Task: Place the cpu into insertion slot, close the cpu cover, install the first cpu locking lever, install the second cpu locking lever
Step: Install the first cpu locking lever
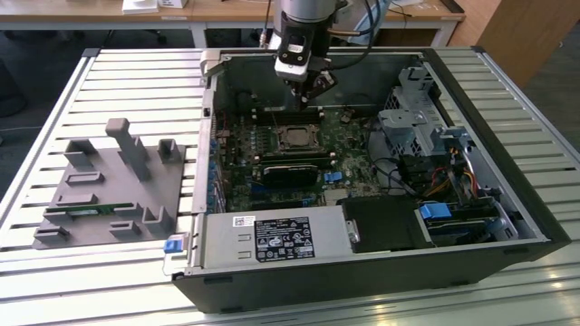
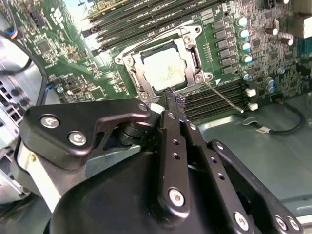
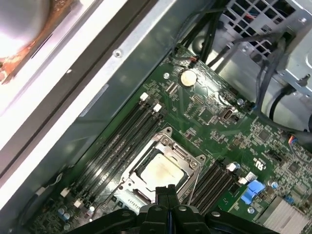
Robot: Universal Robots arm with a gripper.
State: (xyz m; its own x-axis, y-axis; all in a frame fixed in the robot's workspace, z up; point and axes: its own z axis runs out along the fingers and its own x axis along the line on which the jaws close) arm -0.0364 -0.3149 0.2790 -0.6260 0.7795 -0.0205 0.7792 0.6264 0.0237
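Cpu (image 1: 295, 138) work sits a little above the middle of the exterior view. A slatted metal table (image 1: 136, 81) spans that frame. On it lies an open black case (image 1: 507, 176), taking the middle and right of the frame. A grey fixture (image 1: 109, 183) with upright posts lies on the slats at the exterior view's left, just beside the case. A green board (image 1: 349, 146) covers the case floor in the upper middle.

The arm comes down from the top centre, and the gripper (image 1: 306, 102) hangs above the board, just above the cpu in the frame. In both wrist views the fingers (image 2: 170, 105) are pressed together with nothing between them, and the tips (image 3: 165, 191) are close to the socket's edge.

Black memory slots (image 2: 214, 97) run along two sides of the socket. The cpu (image 2: 163, 68) lies flat in the slot (image 2: 191, 54), its pale metal top facing up. The cover (image 3: 168, 141) lies down around it, and the cpu (image 3: 158, 170) shows through the cut-out. A thin lever (image 2: 224, 97) sticks out from one corner of the cover, slanting across the memory slots.
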